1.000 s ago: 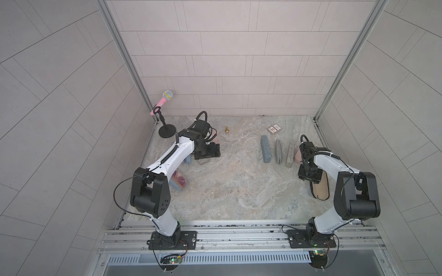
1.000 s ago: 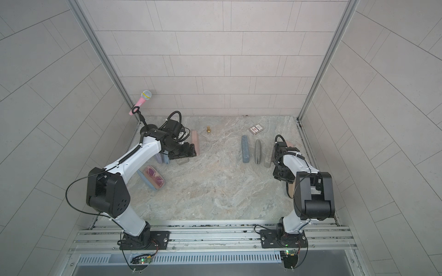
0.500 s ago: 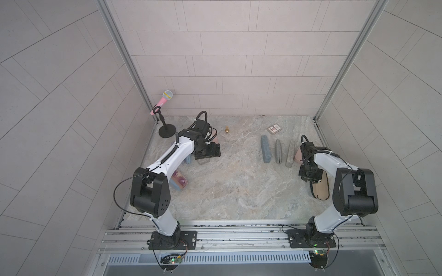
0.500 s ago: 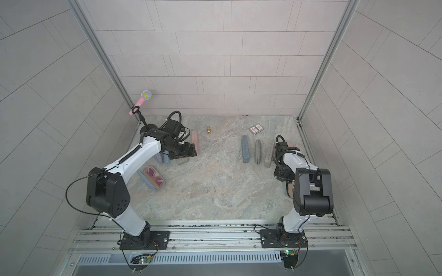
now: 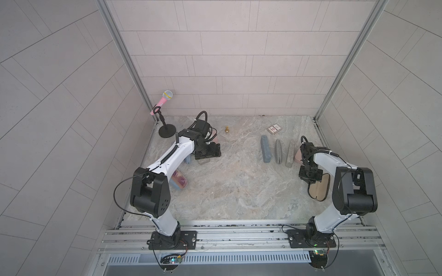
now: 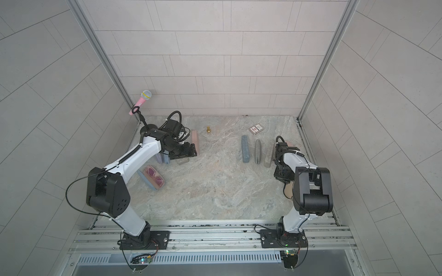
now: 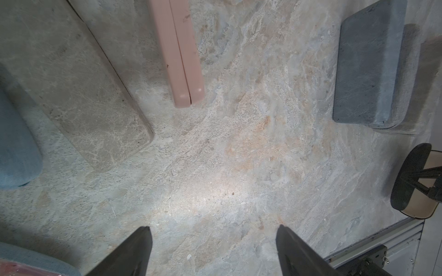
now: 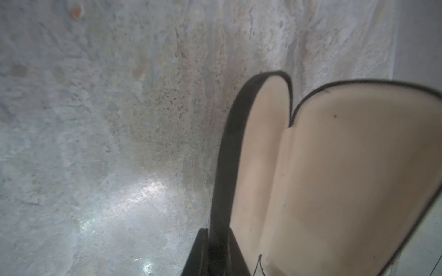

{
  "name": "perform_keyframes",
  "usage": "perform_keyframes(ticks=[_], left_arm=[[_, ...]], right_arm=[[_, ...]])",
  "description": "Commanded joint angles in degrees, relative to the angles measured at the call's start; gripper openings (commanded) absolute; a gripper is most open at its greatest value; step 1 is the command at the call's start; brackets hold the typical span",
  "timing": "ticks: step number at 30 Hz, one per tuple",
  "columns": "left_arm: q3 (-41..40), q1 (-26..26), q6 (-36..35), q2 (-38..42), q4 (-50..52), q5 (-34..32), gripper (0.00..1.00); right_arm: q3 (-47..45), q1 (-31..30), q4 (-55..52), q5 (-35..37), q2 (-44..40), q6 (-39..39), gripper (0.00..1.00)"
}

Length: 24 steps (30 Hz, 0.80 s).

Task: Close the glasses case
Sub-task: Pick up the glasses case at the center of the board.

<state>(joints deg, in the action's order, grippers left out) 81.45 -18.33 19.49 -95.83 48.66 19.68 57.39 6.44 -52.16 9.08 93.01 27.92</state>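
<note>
- Top views, item one: glasses case [image 5: 320,191], black shell with beige lining, lying open on the worktop [image 5: 239,186] beside its right edge, toward the near corner. In both top views it is partly covered by my right arm [image 6: 288,190].
- Top views, item two: right fingers [image 5: 310,183], down on the far end of the case.
- Top views, item three: left fingers [image 5: 210,155], near the far left corner among other cases and well apart from the task's thing.
- Left wrist view: left fingers [image 7: 134,251] spread wide with nothing in them, only bare worktop between. A closed pink case [image 7: 184,52] lies ahead. The glasses case [image 7: 404,186] shows far off.
- Right wrist view: right fingers [image 8: 197,255] pinched together on the thin black wall of one half of the glasses case [image 8: 334,179]. The other half lies broad beside it, lining up. I see no glasses inside.
- Risk, slip: I judge the hold narrow, on a slim rim near one end. When I swing the half over, it may twist out.
- Risk, drag: nothing braces the other half. The whole case may slide or lift instead of folding at its hinge.
- Risk, pinch: my fingers straddle the rim, so they may block the halves from meeting.
- Risk, room: the case lies beside the right edge, so the arm has little space for the arc.
</note>
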Motion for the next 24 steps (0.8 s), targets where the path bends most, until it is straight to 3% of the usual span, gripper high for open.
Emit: perform_keyframes(ticks=[1, 17, 24], left_arm=[[-0.5, 0.4, -0.5, 1.5, 0.4, 0.4, 0.89], [-0.6, 0.4, -0.3, 1.4, 0.3, 0.9, 0.89], [-0.8, 0.4, -0.1, 1.5, 0.1, 0.8, 0.89]], right_arm=[[0.3, 0.2, -1.8, 0.5, 0.0, -0.1, 0.1], [3.4, -0.4, -6.6, 0.4, -5.9, 0.1, 0.04], [7.2, -6.2, -11.2, 0.4, -10.2, 2.3, 0.04]])
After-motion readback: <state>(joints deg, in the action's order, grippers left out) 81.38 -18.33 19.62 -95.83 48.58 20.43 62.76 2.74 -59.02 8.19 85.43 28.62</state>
